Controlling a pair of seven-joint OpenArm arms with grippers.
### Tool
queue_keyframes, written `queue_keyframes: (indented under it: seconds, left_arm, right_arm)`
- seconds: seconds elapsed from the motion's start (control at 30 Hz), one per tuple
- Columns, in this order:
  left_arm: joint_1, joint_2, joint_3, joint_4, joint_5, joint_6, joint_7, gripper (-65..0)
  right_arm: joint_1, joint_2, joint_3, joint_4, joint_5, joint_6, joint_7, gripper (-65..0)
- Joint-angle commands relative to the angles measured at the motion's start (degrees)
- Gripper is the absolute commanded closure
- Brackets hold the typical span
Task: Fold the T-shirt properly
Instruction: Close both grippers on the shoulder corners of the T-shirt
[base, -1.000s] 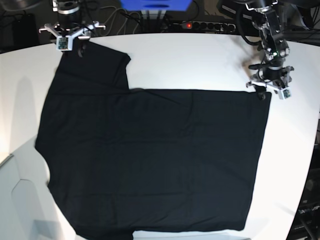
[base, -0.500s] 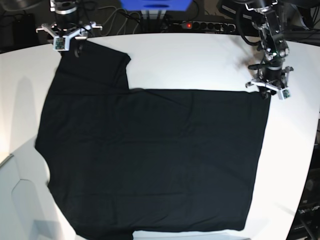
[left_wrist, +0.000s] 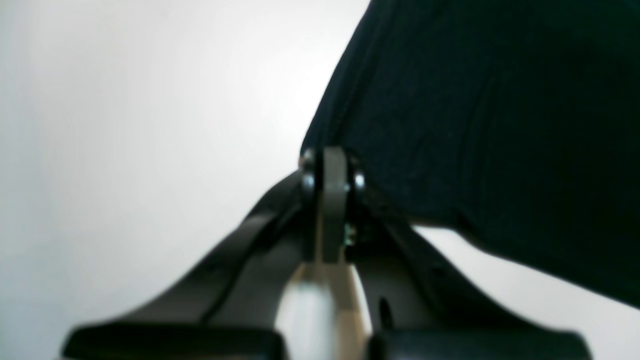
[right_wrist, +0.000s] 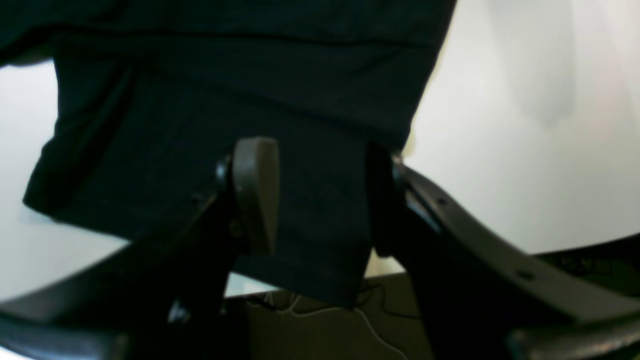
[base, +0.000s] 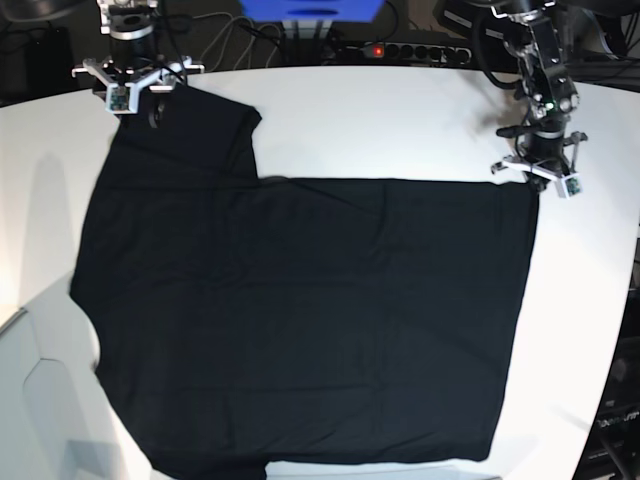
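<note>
The black T-shirt (base: 300, 310) lies spread flat on the white table (base: 400, 120), with one sleeve pointing to the far left; no print or tag shows. My left gripper (base: 537, 178) is at the shirt's far right corner. In the left wrist view the gripper (left_wrist: 330, 165) has its fingers pressed together at the edge of the cloth (left_wrist: 475, 100). My right gripper (base: 150, 100) is at the sleeve end. In the right wrist view the gripper (right_wrist: 320, 200) is open, with the sleeve cloth (right_wrist: 250, 75) lying below its spread fingers (right_wrist: 255, 195).
The table's back edge runs just behind both grippers. A power strip (base: 410, 50) with a red light, cables and a blue box (base: 310, 10) sit beyond it. A pale curved panel (base: 40, 400) is at the near left. The table's right edge (base: 625, 330) curves close to the shirt.
My right gripper has shifted slightly. The shirt lies much as it did.
</note>
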Motion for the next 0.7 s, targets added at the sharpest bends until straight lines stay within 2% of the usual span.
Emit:
queue_keyframes:
  seconds: [0.0,0.2,0.5,0.57,0.67]
  left_arm:
    - [0.38,-0.62,-0.46,1.78,-0.21,-0.27,-1.36,0.0]
    - [1.7,-0.54,-0.55,4.77,-0.21,-0.27,-1.36,0.0]
    - [6.0,2.01,-0.46,11.01,-0.21,-0.27,-1.36,0.0]
    - [6.27,2.54,-0.55,11.27,-0.21,-0.27,-1.36,0.0]
    - [6.88,2.54,-0.55,11.19,-0.21,-0.27,-1.36,0.0]
  right_arm:
    - [0.01,0.22,0.22,0.97,-0.25,0.3,1.23,-29.1]
    - [2.03,-0.22,3.65,0.97,0.02,0.3,-1.93,-29.0]
    - [9.68,-0.57,7.79,0.62,-0.16,0.38,-14.59,-29.4]
    - [11.17,0.05,7.79,-0.35,-0.16,0.38,-16.7,-31.7]
    - [12.23,0.31,7.79,-2.1,0.02,0.38,-18.11,-38.6]
